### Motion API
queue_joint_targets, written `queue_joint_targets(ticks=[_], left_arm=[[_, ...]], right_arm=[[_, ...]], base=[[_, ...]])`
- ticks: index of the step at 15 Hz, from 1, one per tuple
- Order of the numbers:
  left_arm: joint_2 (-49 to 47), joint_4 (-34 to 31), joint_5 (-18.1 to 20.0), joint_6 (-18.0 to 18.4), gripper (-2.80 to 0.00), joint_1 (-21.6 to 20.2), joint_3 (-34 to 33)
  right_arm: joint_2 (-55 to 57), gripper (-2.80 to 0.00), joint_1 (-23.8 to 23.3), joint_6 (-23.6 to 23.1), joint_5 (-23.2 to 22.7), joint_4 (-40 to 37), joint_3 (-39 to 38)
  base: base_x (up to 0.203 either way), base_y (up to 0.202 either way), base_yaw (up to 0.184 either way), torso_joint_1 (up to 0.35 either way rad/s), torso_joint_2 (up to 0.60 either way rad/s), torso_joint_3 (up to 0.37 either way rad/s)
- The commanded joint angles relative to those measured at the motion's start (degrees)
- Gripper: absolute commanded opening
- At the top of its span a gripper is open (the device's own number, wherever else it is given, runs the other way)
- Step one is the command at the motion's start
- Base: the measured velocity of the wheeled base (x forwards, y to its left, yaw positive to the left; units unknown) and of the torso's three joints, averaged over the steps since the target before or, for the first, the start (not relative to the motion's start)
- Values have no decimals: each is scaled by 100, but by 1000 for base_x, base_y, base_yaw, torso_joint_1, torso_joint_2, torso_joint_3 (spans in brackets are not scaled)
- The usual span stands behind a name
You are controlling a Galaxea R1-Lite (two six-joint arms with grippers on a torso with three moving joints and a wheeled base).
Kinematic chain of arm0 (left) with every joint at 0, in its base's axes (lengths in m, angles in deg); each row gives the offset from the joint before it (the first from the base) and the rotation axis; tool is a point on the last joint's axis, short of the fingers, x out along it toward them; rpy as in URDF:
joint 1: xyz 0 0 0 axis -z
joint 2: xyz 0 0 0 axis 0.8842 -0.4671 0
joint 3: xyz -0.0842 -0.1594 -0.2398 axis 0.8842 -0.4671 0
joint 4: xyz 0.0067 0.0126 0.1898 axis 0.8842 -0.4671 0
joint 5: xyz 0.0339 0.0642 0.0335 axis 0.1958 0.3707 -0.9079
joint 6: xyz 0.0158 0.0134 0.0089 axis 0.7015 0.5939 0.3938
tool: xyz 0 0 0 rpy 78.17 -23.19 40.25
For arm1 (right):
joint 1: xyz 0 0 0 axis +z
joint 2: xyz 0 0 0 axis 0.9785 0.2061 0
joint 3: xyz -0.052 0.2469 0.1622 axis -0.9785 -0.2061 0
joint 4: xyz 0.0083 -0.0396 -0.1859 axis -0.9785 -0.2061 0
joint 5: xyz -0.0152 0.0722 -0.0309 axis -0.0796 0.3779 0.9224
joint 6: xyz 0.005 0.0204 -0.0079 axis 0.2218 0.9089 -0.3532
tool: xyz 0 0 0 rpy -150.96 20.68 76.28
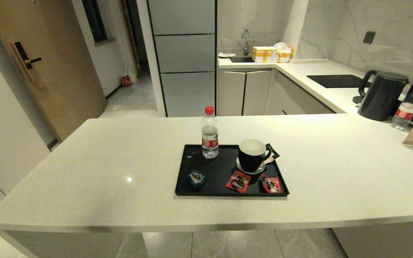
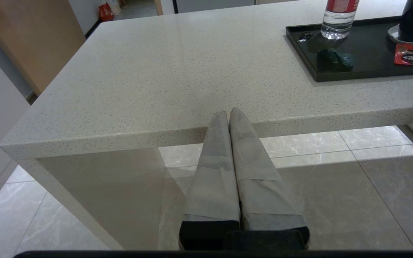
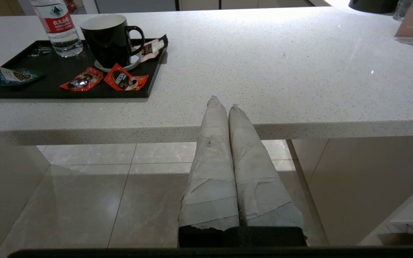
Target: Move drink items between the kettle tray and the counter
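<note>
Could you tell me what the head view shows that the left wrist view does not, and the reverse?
Only the head view shows the whole black mug, both red sachets, the kettle, a second bottle and the sink area; neither arm appears in it. Only the left wrist view shows the left gripper, fingers shut, held low before the counter's edge, with floor tiles beneath. Both show the counter, the tray, the water bottle and the teal sachet.
</note>
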Motion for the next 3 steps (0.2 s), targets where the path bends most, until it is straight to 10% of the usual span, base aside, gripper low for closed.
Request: queue_joint_targets(ticks=[1,3], left_arm=[[2,0,3,2,-280,0,0],[2,0,3,2,-280,0,0]], right_arm=[[11,-280,2,-3,-3,2,0],[2,-280,2,59,58,-42,0]], base=[[0,0,0,0,0,0],[0,0,0,0,0,0]])
